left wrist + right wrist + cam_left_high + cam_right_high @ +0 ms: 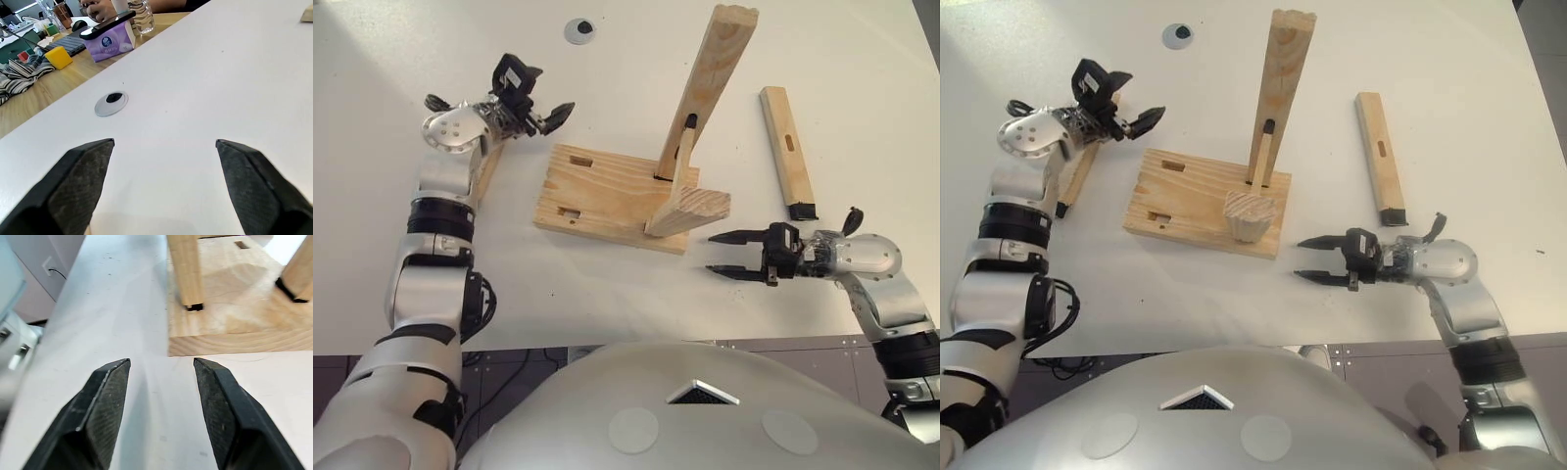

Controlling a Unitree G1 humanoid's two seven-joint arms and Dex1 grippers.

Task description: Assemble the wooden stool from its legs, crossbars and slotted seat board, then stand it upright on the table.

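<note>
The right gripper [711, 253] is nearest. It hangs low over the counter [862, 59] with its fingers part open and nothing between them, just off the near right corner of the seat board [597, 196].

The seat board lies flat on the counter with its slotted side up. Two legs stand in its right-hand slots: a near leg [690, 208] at the corner by the right gripper, and a far leg [710, 78] behind it. A thin crossbar [683, 152] runs from the near leg toward the far one, though its black tip is not in the slot there. The two left-hand slots [579, 157] are empty.

A loose leg [788, 152] lies to the right of the board, apart from it. Another leg [1077, 176] lies to the left, partly under the left arm.

The left gripper [165, 143] is above the counter by the board's far left corner. Its fingers are wide open and hold nothing.

By my judgement the stool is about half built. Two legs still need seating, with any crossbars between them, and then the stool must be turned upright.
</note>
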